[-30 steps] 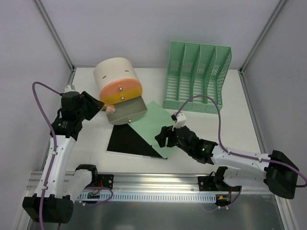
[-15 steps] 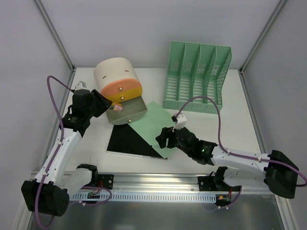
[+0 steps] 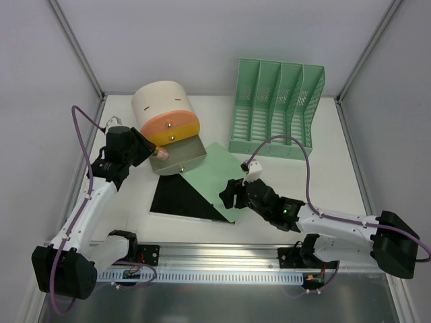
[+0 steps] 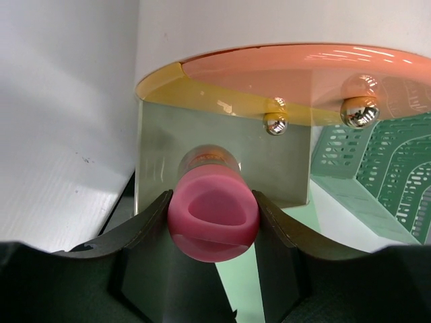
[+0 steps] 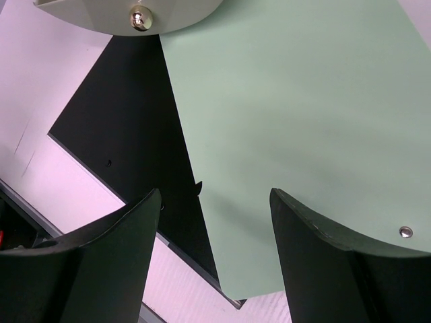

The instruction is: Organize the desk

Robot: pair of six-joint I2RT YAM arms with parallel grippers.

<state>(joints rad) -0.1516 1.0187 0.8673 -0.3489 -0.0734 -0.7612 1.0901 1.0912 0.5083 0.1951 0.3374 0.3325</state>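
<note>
Nearest the arm bases, the aluminium rail [image 3: 215,259] runs along the front edge of the flat matte white table [image 3: 316,182]. The table spreads beneath and beyond both hands to the grey walls.

Just past the rail, the right hand [image 3: 231,193] hangs low with its two dark fingers [image 5: 111,256] spread apart and nothing between them. Directly under it lies the near edge of a thin pale green rectangular sheet [image 5: 303,101]. That sheet overlaps a black rectangular sheet [image 5: 128,114] which reaches out to this hand's left. Both sheets lie flat on the table.

Further in, the left hand [image 3: 145,151] is clamped on a small pink cylindrical thing [image 4: 214,222] with a dished round end, one finger pressed against each side. What the thing is cannot be told.

Immediately ahead of this hand is an open grey drawer [image 3: 180,153]. It juts out beneath the orange and yellow round face [image 4: 303,74] of a cream cylindrical container [image 3: 161,104] lying on its side. Two shiny metal studs [image 4: 359,111] sit on that face.

Farthest from both hands, ahead and to the left hand's right, a mint green perforated plastic file rack [image 3: 276,111] with several slots stands at the back of the table.
</note>
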